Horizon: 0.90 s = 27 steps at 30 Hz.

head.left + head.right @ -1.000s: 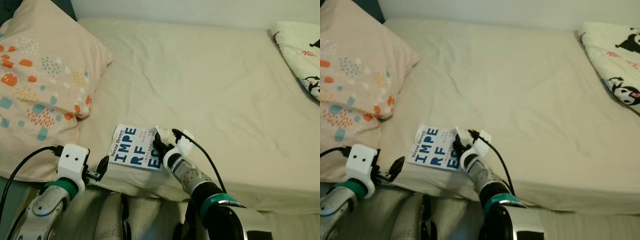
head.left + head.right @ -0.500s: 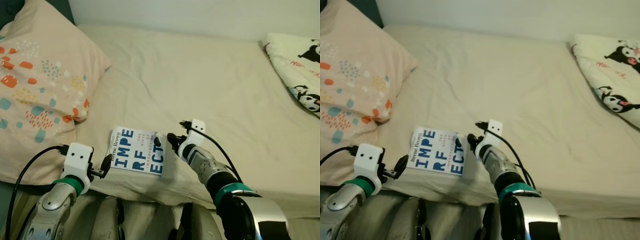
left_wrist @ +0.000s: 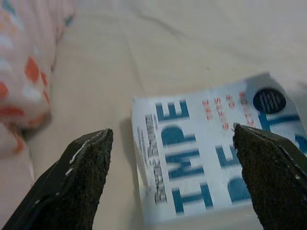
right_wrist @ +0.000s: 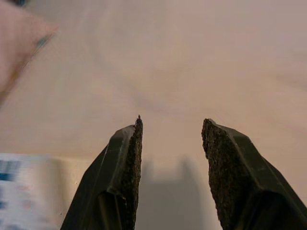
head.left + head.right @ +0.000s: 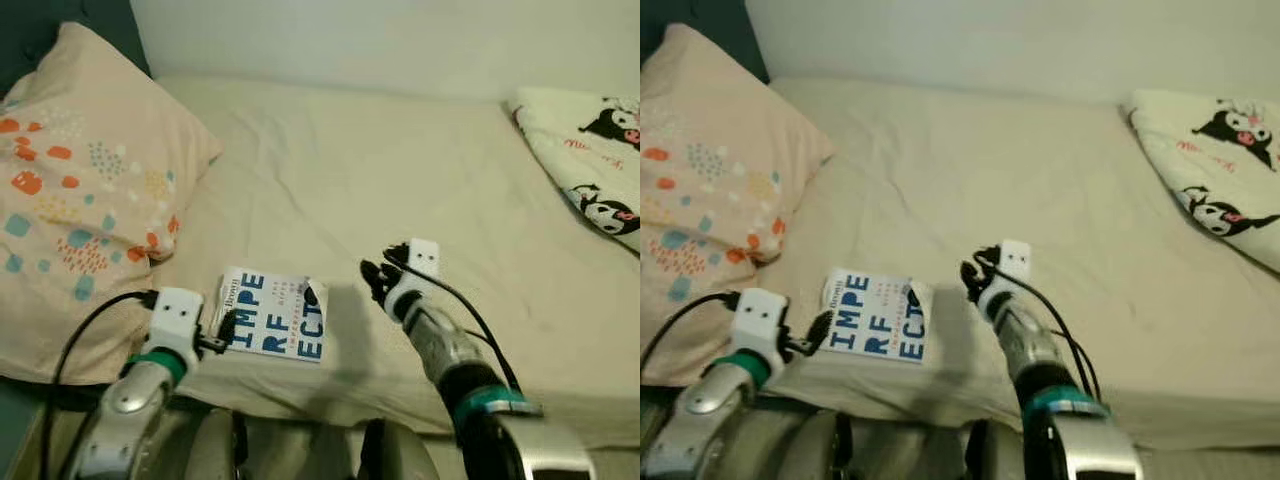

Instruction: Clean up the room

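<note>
Book [image 5: 275, 326] lies flat on bed [image 5: 420, 180], both left gripper [image 3: 175, 177] and right gripper [image 4: 171, 158] released, holding nothing

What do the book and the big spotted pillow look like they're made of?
The book looks like a paperback: a thin, flat cover printed white and blue, probably coated card. The pillow looks like soft matte woven fabric, likely cotton; it wrinkles and sags.

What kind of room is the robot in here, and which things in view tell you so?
Most likely a bedroom. The robot stands at the edge of a bed with a beige sheet. A patterned pillow lies at its left, a cartoon-print blanket at the far right, and a book lies near the edge.
</note>
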Motion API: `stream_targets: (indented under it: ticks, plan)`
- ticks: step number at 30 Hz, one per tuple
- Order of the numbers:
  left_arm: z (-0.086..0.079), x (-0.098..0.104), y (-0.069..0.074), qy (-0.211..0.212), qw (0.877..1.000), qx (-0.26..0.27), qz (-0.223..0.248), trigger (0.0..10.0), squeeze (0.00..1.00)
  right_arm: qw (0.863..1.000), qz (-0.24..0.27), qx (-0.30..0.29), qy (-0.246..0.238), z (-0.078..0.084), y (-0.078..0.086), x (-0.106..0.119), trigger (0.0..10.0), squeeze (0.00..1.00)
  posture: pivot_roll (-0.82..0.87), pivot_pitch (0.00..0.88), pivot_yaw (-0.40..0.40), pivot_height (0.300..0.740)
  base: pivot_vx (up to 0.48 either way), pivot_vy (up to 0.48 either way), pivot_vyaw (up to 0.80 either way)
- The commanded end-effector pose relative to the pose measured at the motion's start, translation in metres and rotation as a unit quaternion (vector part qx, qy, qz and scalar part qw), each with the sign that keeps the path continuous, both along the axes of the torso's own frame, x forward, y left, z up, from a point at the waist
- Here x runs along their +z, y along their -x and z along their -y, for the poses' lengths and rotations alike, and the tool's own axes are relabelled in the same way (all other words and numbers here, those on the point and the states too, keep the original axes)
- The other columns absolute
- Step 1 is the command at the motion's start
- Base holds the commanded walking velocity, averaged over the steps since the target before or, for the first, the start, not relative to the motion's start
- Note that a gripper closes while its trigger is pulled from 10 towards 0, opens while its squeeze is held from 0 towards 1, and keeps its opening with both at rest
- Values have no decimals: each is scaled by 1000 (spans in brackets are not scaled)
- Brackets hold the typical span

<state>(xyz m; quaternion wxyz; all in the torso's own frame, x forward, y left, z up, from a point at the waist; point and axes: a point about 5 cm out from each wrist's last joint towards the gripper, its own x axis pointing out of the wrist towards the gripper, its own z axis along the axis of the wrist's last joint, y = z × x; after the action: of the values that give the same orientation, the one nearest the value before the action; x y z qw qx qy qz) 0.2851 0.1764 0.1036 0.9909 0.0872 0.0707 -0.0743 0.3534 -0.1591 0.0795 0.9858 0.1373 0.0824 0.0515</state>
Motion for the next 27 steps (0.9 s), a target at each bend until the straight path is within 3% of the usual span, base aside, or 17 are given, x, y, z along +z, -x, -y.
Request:
stream_targets:
  ticks: [1,5,9,15,20,27]
  plan:
    - [4,-5,-1,-15,1000,-4,0,10000,0,998,26,-33,44,13,17,-8,10000,0,113,2,16,602,0,0,0]
    - [12,-6,-6,-10,1000,-12,6,10000,0,994,56,-32,87,12,44,-15,10000,0,104,2,18,602,0,0,0]
    - [17,-6,-8,-10,1000,-18,11,10000,0,994,64,-25,88,6,58,-16,10000,0,86,0,22,602,0,0,0]
    - [29,-10,-10,-22,999,-42,17,10000,0,994,40,-64,83,8,85,-32,10000,0,64,0,48,616,0,0,0]
    - [29,-10,-10,-19,999,-40,21,10000,0,993,26,-78,80,13,90,-32,10000,0,66,0,45,636,0,0,0]
    - [17,-14,-1,-15,1000,-15,21,10000,0,993,4,-55,105,9,91,-36,10000,0,93,0,9,676,0,0,0]
